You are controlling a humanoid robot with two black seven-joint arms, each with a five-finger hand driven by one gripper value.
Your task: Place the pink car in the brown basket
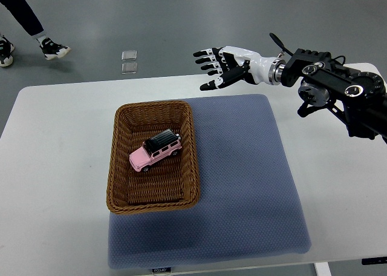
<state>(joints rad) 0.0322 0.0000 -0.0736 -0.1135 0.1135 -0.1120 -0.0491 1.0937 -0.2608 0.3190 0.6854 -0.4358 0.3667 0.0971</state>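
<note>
White table (pixel 54 143): a broad top fills most of the view; it carries everything the task needs.
Blue mat (pixel 248 179): a padded, textured square lies on the table's middle and right; its bare part holds nothing.
Wicker basket (pixel 121 161): brown, rectangular, woven, it sits on the mat's left edge, partly over the table, with its long side running away from the robot.
Right arm (pixel 338 88): black links and joints come in from the right edge, above the table's far right corner.
Right hand (pixel 224 64): white and black, it hovers over the far edge of the table, well apart from the basket; the fingers (pixel 208 63) are spread wide and grasp nothing.
Left arm: none shows in the view.
Pink car (pixel 156 152): a boxy toy with a black roof and dark wheels, it rests upright on the basket floor, around the middle, angled with one end toward the far right corner and clear of the walls.
Progress: judging by how things lie, the placing looks done; the car is inside the basket and the hand is off it.
Left to do: likely nothing but pulling the arm to rest.
Beyond the table: a person's legs and shoes (pixel 36 43) stand on the grey floor at top left, and two small clear squares (pixel 129 62) lie on the floor near the far edge.
</note>
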